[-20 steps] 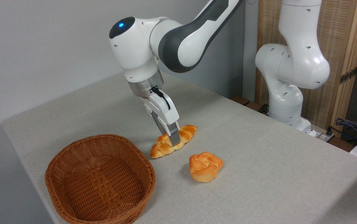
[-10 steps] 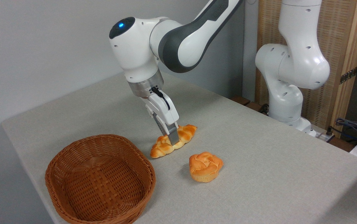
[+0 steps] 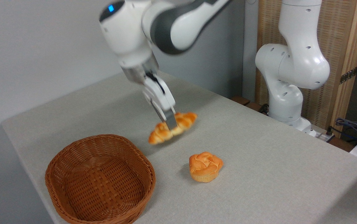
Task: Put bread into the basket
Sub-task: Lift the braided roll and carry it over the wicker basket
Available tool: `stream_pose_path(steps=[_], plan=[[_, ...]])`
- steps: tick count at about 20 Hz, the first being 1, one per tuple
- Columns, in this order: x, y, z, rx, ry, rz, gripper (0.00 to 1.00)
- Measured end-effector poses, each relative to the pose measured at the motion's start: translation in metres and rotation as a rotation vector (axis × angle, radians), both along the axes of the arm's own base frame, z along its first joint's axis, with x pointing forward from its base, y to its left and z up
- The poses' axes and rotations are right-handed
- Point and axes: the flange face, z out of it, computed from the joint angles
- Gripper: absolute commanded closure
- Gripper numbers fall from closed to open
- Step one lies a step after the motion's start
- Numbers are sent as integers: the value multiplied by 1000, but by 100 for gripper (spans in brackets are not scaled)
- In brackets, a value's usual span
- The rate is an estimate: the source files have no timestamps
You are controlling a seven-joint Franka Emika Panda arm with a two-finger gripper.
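The gripper [image 3: 170,123] is clamped across the middle of the bread [image 3: 172,127], which hangs in the air above the table [image 3: 259,149] (its shadow falls on the cloth beneath). The loaf is a little blurred and tilts down toward the basket [image 3: 100,180], which sits empty nearby to the lower left. A round bun [image 3: 205,166] rests on the table, apart from both.

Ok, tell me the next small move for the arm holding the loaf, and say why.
Probably carry the loaf sideways toward the picture's lower left until it hangs over the basket, keeping the grip. The gripper is shut on its middle, and the loaf looks clear of the table, but it hangs beside the basket, above and to the right of its rim.
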Motion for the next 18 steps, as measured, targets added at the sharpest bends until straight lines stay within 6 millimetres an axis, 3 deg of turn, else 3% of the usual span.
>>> stream_pose_path(steps=[3, 5, 8, 11, 12, 14, 15, 17, 18], plan=[[11, -7, 56, -57, -47, 8, 71], [27, -8, 77, -81, -90, 12, 71], [71, -4, 90, -107, -136, 29, 62], [122, 12, 86, -133, -187, 57, 61], [137, 15, 82, -142, -220, 62, 57], [154, 18, 77, -154, -269, 72, 36], [157, 18, 77, -156, -283, 74, 20], [161, 18, 78, -162, -309, 62, 4], [161, 17, 78, -164, -313, 49, 0]])
